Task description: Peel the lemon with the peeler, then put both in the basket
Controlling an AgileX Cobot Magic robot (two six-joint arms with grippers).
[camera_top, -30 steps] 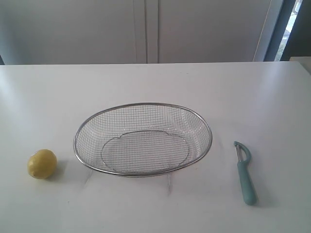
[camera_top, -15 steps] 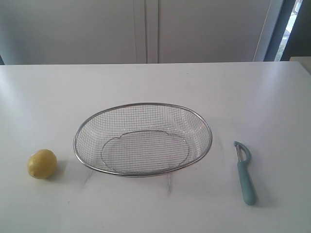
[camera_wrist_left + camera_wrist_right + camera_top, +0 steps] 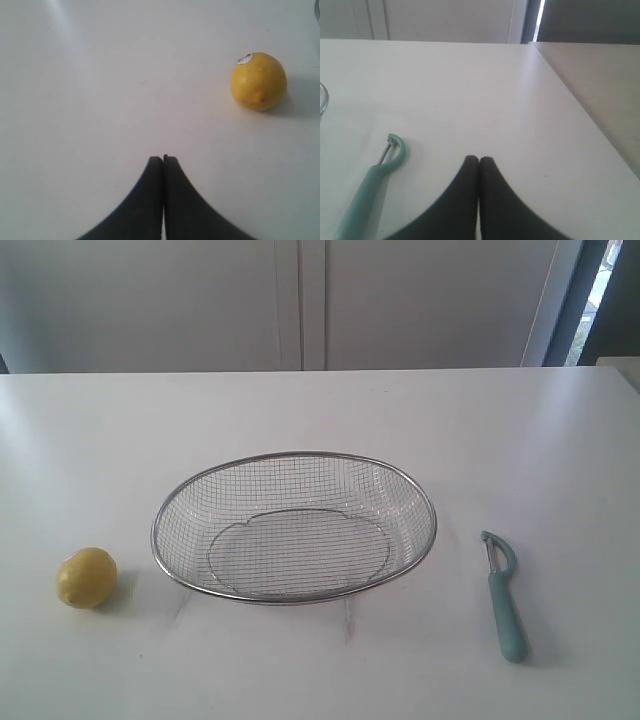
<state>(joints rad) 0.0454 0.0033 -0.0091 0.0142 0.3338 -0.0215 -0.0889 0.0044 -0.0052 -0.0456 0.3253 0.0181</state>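
White and matte, the surface [image 3: 320,410] fills most of the exterior view, lightly glossy where daylight catches it and marked with a few faint scuffs near the front edge. Behind it stand pale grey panels [image 3: 300,300] split by narrow vertical seams, and at the far right a dark window frame [image 3: 580,300] lets in a strip of bright light. In the right wrist view a duller beige neighbouring top [image 3: 600,85] butts against the surface along a straight seam. The basket [image 3: 295,454], silver wire mesh with a thick rim, sits in the middle with nothing in it. The lemon [image 3: 87,577] rests on the surface to the left of the basket, just beside its rim but apart from it; the left wrist view shows a small red and white sticker [image 3: 244,59] on its skin. The peeler [image 3: 505,600] lies flat to the right of the basket, teal handle toward the front edge and curved head pointing away. The left hand [image 3: 163,159] hangs above bare surface, well apart from the lemon, its two dark fingers pressed together and clenched on nothing. The right hand [image 3: 479,160] is likewise clenched and holding nothing, with the peeler lying near it but untouched.
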